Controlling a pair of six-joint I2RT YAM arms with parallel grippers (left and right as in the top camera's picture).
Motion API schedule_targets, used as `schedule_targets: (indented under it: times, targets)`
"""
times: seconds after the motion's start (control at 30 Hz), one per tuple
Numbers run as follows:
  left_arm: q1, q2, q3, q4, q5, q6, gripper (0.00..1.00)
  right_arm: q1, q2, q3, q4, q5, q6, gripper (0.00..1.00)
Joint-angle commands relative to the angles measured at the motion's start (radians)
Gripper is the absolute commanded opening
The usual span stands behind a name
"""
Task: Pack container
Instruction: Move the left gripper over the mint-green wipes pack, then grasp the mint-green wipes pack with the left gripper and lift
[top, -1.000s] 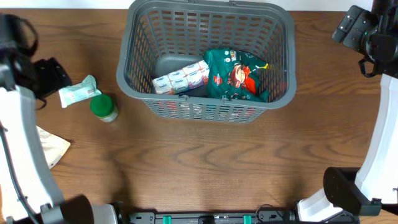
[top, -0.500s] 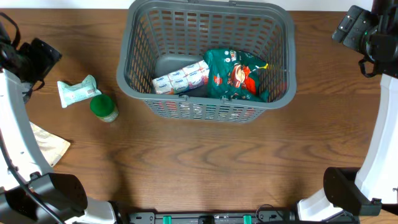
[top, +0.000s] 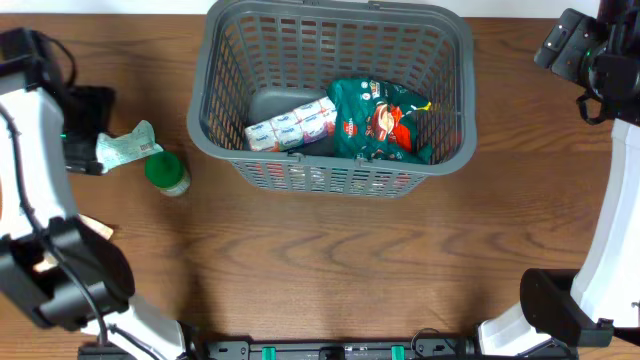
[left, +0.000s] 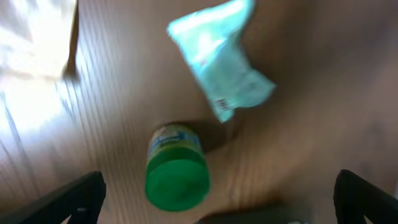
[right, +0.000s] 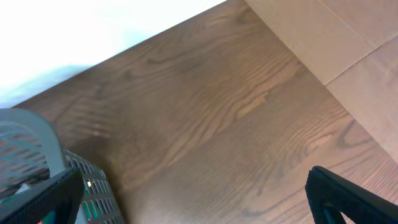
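container (top: 320, 40) at far centre of table (top: 350, 260), held white pack (top: 292, 125) and green bag (top: 380, 120) | packet (top: 125, 147) and jar (top: 166, 172) lay outside, unpacked | left gripper (left: 217, 186) and right gripper (right: 193, 186) were spread wide, empty

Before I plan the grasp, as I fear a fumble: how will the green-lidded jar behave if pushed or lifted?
The green-lidded jar looks rigid, so it should keep its shape when gripped. It stands upright and is round, so a push may tip it and let it roll.
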Motion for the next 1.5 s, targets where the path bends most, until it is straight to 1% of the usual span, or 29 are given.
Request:
schedule_targets:
  times: [0.0, 0.17, 0.37, 0.53, 0.7, 1.23, 1.47]
  targets:
    - [-0.028, 0.070, -0.020, 0.014, -0.018, -0.127, 0.99, -0.005, -0.003, 0.010, -0.002, 0.017, 0.014, 0.99]
    - [-0.046, 0.162, -0.020, 0.078, 0.004, -0.128, 0.98, -0.005, -0.003, 0.010, -0.002, 0.017, 0.014, 0.99]
    - [-0.046, 0.220, -0.020, 0.125, 0.003, -0.166, 0.99, -0.005, -0.003, 0.010, -0.002, 0.017, 0.014, 0.99]
    - [-0.046, 0.241, -0.020, 0.145, -0.062, -0.172, 0.99, -0.005, -0.003, 0.010, -0.002, 0.017, 0.014, 0.99]
    - [-0.046, 0.246, -0.020, 0.153, -0.114, -0.171, 0.99, -0.005, -0.003, 0.010, -0.002, 0.017, 0.014, 0.99]
    - [-0.044, 0.338, -0.020, 0.158, -0.110, -0.176, 0.99, -0.005, -0.003, 0.010, -0.002, 0.017, 0.014, 0.99]
    - [-0.044, 0.370, -0.020, 0.175, -0.159, -0.171, 0.99, -0.005, -0.003, 0.010, -0.002, 0.017, 0.014, 0.99]
